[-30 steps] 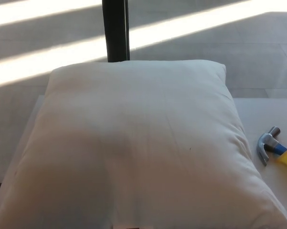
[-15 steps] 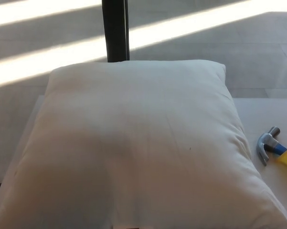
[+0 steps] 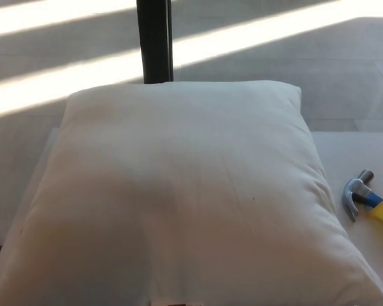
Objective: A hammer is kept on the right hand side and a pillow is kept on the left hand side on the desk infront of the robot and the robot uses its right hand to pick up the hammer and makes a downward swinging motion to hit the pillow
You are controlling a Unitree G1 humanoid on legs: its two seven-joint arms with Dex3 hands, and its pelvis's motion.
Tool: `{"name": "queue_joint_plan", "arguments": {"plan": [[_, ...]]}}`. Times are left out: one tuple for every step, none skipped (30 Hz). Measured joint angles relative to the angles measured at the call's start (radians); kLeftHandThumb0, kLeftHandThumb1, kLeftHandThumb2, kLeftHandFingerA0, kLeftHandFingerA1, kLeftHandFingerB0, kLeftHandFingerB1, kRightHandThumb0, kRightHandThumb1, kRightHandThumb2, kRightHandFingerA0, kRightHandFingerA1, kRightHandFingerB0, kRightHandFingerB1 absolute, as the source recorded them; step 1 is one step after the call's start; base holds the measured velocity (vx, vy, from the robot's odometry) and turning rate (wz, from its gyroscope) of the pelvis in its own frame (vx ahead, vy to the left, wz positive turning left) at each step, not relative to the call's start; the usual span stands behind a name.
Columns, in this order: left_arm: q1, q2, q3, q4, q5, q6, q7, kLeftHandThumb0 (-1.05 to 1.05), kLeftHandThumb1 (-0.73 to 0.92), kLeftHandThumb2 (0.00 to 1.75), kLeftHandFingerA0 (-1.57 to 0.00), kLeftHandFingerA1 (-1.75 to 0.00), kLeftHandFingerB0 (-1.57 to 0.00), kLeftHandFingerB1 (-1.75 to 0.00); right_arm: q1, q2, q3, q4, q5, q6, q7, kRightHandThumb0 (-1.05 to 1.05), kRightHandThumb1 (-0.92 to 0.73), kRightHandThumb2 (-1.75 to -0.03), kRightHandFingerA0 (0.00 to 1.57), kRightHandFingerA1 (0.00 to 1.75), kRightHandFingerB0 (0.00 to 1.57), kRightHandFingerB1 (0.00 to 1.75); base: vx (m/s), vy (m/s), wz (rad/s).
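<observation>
Hammer (image 3: 363, 194): steel claw head, blue/yellow grip; white pillow (image 3: 178, 197).

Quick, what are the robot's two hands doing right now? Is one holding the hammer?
Left hand: not in view.
Right hand: not in view.
The hammer lies on the desk beside the pillow; nothing holds it.

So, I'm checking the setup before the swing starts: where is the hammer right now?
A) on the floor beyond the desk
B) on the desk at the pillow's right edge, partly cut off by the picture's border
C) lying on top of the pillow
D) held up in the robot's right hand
B: the hammer lies on the desk just right of the pillow, with no robot hand in view.
</observation>
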Motion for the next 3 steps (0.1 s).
{"name": "queue_joint_plan", "arguments": {"plan": [[-0.001,0.000,0.002,-0.003,-0.001,0.000,0.001,-0.63,0.75,0.63,-0.73,-0.59,-0.54,-0.50,0.002,0.000,0.007,-0.002,0.002,0.001,-0.003,-0.40,-0.75,-0.62,0.41,0.45,0.37,0.41,0.00,0.000,0.00],[-0.002,0.000,0.005,-0.006,-0.002,0.000,0.002,-0.60,0.76,0.63,-0.75,-0.59,-0.55,-0.50,0.007,0.000,0.022,-0.006,0.009,0.004,-0.007,-0.39,-0.74,-0.61,0.39,0.44,0.34,0.40,0.00,0.000,0.00],[-0.003,0.000,0.006,-0.007,-0.002,0.000,0.002,-0.60,0.76,0.63,-0.75,-0.59,-0.55,-0.50,0.007,0.000,0.025,-0.006,0.010,0.004,-0.008,-0.39,-0.74,-0.61,0.39,0.44,0.34,0.40,0.00,0.000,0.00]]}}
